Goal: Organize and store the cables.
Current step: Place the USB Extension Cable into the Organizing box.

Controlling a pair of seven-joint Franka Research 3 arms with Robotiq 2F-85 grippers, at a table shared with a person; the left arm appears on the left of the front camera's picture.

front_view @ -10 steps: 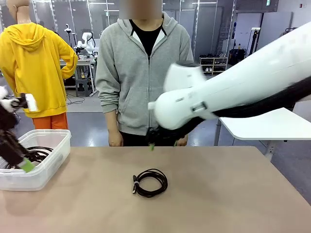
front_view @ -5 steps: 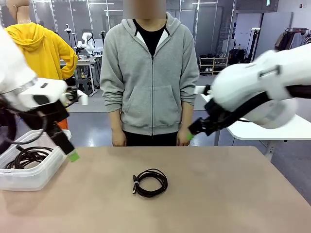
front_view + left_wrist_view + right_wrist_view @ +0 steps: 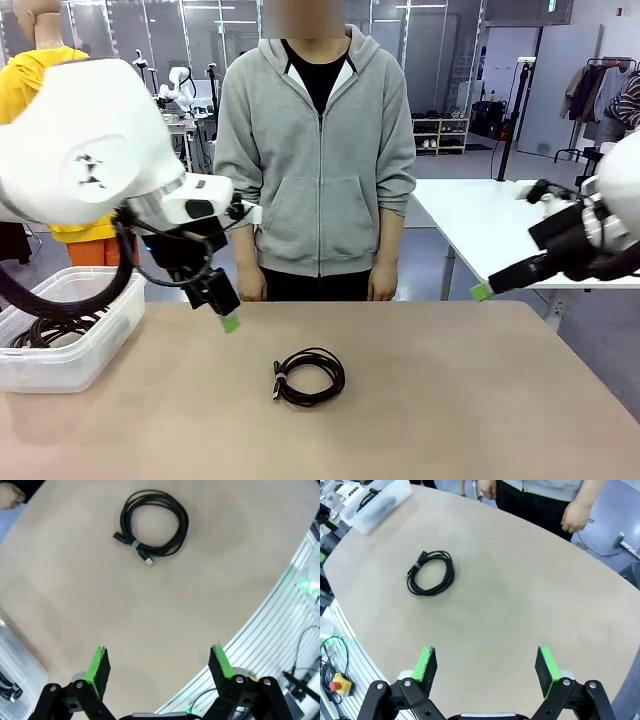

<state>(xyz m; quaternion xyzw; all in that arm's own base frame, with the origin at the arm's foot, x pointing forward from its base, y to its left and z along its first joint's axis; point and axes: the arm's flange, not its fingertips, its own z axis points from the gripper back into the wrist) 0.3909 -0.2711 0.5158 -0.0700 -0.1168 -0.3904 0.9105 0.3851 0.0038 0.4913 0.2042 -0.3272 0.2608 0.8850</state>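
Looking across the broad tan table [image 3: 480, 400], we see a person in a grey zip hoodie [image 3: 318, 150] standing at its far edge, hands hanging at the sides. Our left white arm reaches in from the left above the table, and its left gripper [image 3: 226, 312] hangs over the far left part of the tabletop, jaws spread wide with nothing between the green pads [image 3: 99, 664]. Our right gripper [image 3: 484, 291] is out at the right, off the table's far right corner, also fully spread and holding nothing. At the left edge sits a clear plastic bin [image 3: 95, 335] with black coiled cords [image 3: 42, 330] inside. One thin black cable wound in a round coil [image 3: 309, 376], bound by a small tie, lies flat near the table's middle, well apart from both grippers.
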